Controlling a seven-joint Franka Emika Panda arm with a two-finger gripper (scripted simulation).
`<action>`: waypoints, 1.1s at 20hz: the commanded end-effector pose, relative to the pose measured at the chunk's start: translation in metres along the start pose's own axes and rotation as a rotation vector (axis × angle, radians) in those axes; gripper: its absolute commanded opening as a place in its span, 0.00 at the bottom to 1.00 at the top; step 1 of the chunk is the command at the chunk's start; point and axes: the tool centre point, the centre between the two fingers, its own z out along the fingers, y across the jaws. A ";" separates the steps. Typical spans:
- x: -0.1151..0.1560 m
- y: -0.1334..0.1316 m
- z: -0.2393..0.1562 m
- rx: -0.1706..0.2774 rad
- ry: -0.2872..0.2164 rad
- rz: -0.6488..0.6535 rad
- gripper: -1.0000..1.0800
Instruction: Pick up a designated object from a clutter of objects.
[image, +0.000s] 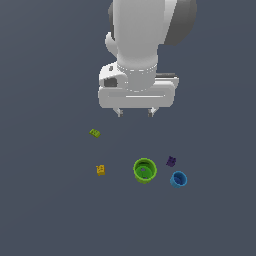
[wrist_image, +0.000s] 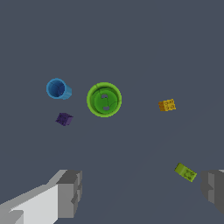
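I am looking down the arm at the pincer (image: 135, 112), which is hanging above the dark grey bench (image: 45, 210) with its two fingers spread wide and nothing between them. The purple studded piece (image: 171, 161) is sitting on the bench toward the exterior view's right, and in the wrist view I am seeing it (wrist_image: 64, 119) lying slightly tilted. It is being crowded on two sides: the blue cup (image: 178, 179) is standing upright just beside it, apart from it as far as I can tell, and the larger green cup (image: 145, 170) is standing near it on the exterior view's left. The two cups are showing a narrow gap between them in the wrist view, where the green cup (wrist_image: 104, 99) is facing me mouth-on and the blue cup (wrist_image: 57, 89) is leaning away in perspective. The yellow block (image: 100, 170) is lying well apart on the other side of the green cup, and the olive-green brick (image: 95, 133) is sitting farther off still, close to one finger (wrist_image: 213, 189) in the wrist view. That finger is being cut off by the frame edge, as is most of the arm in the exterior view. The purple piece is so small that I am failing to make out its studs clearly.
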 end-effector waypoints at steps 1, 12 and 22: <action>0.000 0.000 0.000 0.000 0.000 0.000 0.96; 0.006 -0.019 -0.005 0.011 0.025 -0.067 0.96; 0.013 -0.030 0.012 0.016 0.020 -0.025 0.96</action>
